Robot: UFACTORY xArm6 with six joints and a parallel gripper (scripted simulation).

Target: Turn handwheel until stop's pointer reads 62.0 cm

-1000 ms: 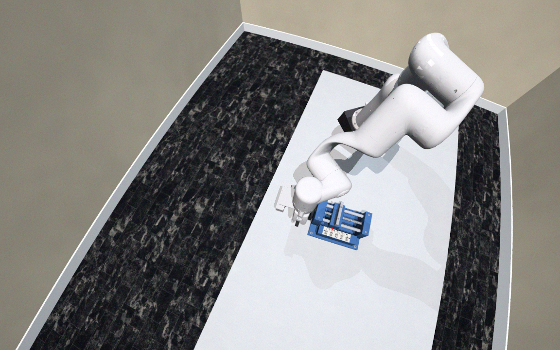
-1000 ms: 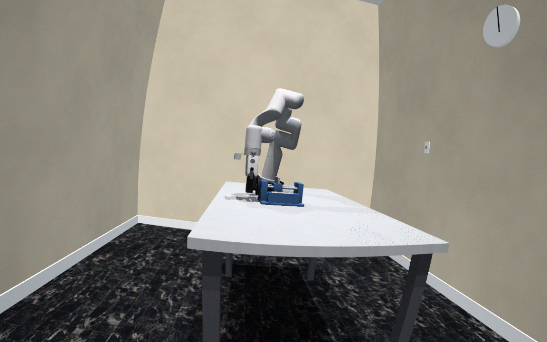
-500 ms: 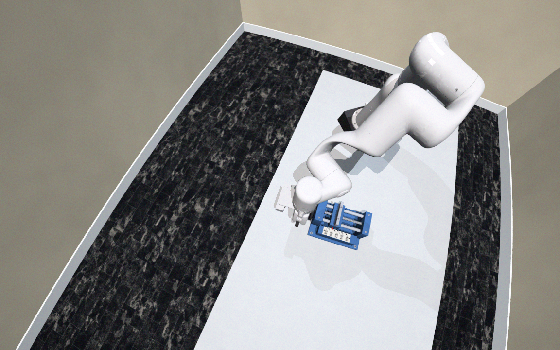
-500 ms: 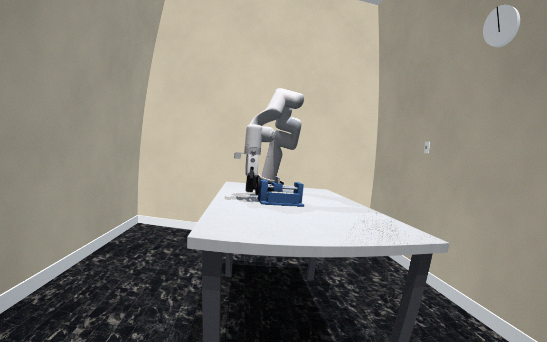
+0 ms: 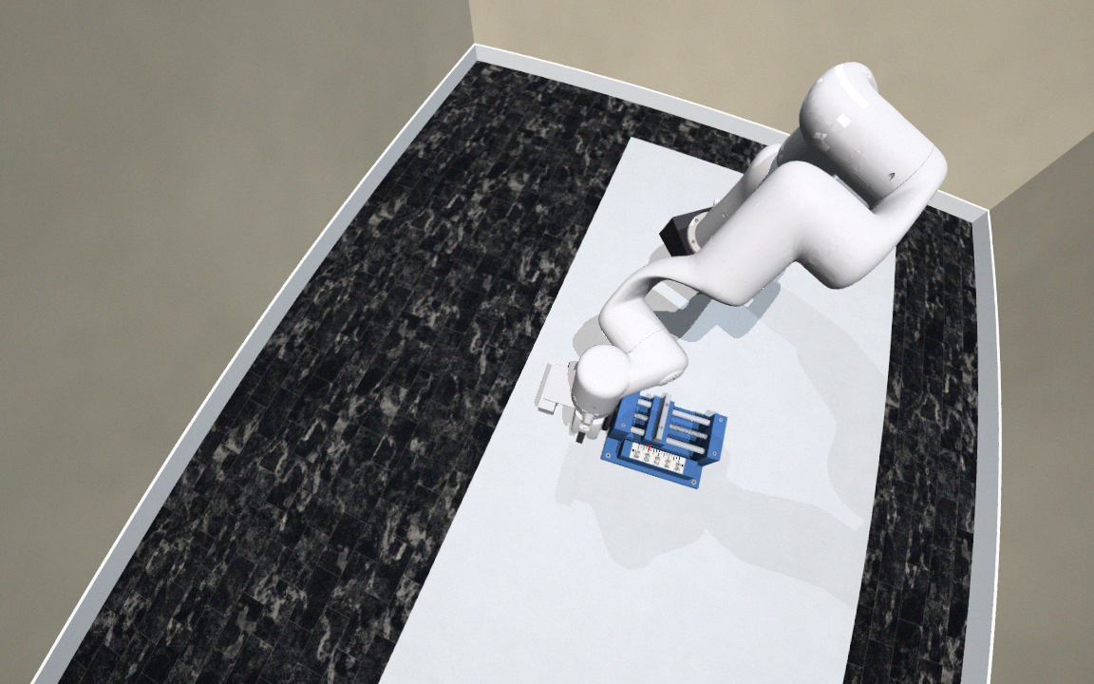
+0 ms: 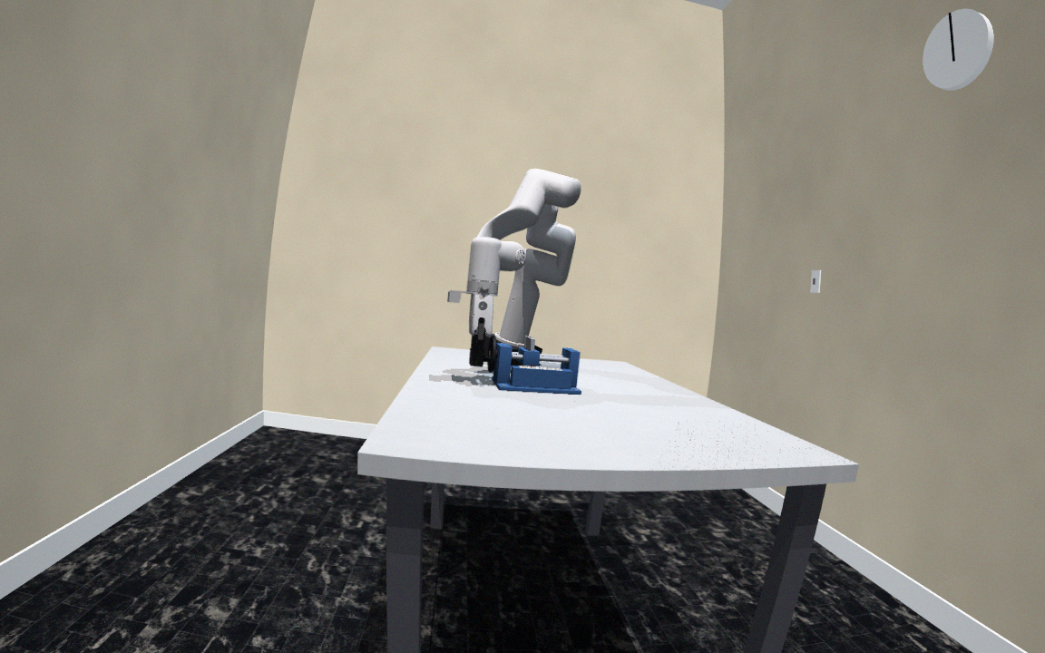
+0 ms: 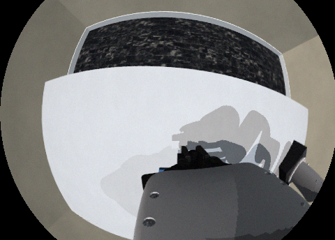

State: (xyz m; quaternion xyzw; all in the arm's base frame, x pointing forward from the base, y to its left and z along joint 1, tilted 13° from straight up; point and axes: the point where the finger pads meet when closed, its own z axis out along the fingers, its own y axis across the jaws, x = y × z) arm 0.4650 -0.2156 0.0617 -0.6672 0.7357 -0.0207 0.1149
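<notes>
A blue slide fixture [image 5: 710, 444] [image 6: 540, 376] with grey rails sits on the white table [image 5: 619, 586] [image 6: 591, 438] [image 7: 116, 124]. A white scale strip [image 5: 660, 459] runs along its front, and a small red pointer [image 5: 650, 445] sits near the scale's left part. The grey stop [image 5: 662, 415] spans the rails. The black handwheel [image 6: 489, 352] is on the fixture's left end. My gripper [image 5: 582, 433] [image 6: 479, 336] points down at that end and is shut on the handwheel's grip. In the wrist view the black fingers show above the gripper body.
The arm's base [image 5: 683, 231] stands at the table's far end. The table's left edge [image 5: 525, 408] lies close beside the gripper. A patterned dark floor [image 5: 321, 382] surrounds the table.
</notes>
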